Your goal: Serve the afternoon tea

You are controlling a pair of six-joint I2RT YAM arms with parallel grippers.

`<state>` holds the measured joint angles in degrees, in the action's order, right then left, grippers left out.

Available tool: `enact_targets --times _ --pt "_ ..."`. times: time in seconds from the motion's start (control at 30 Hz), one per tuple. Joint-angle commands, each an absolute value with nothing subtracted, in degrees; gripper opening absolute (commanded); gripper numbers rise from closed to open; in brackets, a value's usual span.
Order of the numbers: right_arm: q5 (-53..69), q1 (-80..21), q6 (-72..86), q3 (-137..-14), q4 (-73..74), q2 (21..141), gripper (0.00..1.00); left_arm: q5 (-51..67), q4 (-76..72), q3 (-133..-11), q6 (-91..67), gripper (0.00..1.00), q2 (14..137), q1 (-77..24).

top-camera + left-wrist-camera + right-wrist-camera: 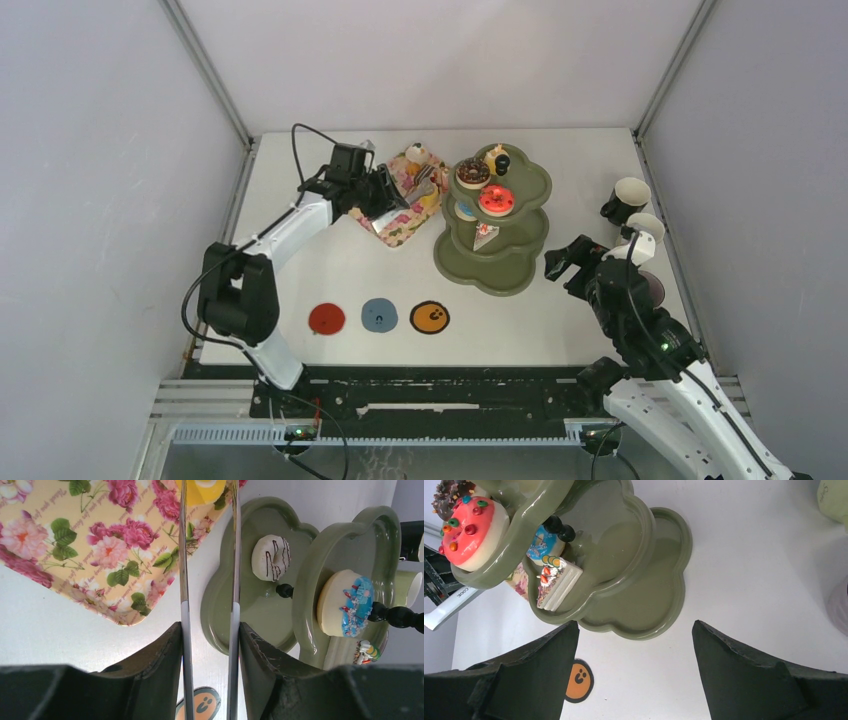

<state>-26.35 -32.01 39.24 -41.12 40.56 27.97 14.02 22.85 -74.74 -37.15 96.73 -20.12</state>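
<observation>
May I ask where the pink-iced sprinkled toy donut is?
Top view, centre-right: the pink-iced donut sits on the olive-green scalloped stand's top tier, beside the chocolate donut.

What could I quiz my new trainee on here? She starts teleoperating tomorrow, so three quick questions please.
1. True or false: the right gripper is shut.
2. The left gripper holds: A a spoon, B metal tongs, C a fork.
3. Fill in: the round coaster nearest the green stand is coloured ____.
Key: 1 false, its jaws stand wide open; 2 B; 3 orange.
</observation>
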Motion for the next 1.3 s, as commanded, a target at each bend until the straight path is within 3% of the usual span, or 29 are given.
enact_targets --times 0.0,0.57,0.67,0.83,0.87,1.27 --pt "-27.4 -32.4 38.8 -42.5 39.2 28.3 0.92 15.7 18.6 -74.2 -38.2 0.48 97.1 -20.3" --pt "-27.4 -32.4 39.2 -42.5 39.7 28.5 0.92 12.6 22.2 -73.6 -38.8 0.46 97.8 -21.2" --pt "-27.4 -32.4 39.0 -42.5 39.8 28.2 0.92 13.6 21.9 -74.2 -38.8 0.39 98.9 -21.1" --pt "-27.5 -32.4 39.4 -42.6 40.1 27.5 0.92 14.1 22.1 -73.7 -38.8 0.03 96.7 -21.2" --pt "-27.2 -32.4 39.3 -42.6 39.9 27.6 0.92 14.3 22.1 -73.2 -38.8 0.00 95.9 -21.2" --pt "-25.3 -32.6 39.0 -43.0 37.9 29.4 0.92 9.1 28.6 -69.8 -33.6 0.00 82.9 -20.9"
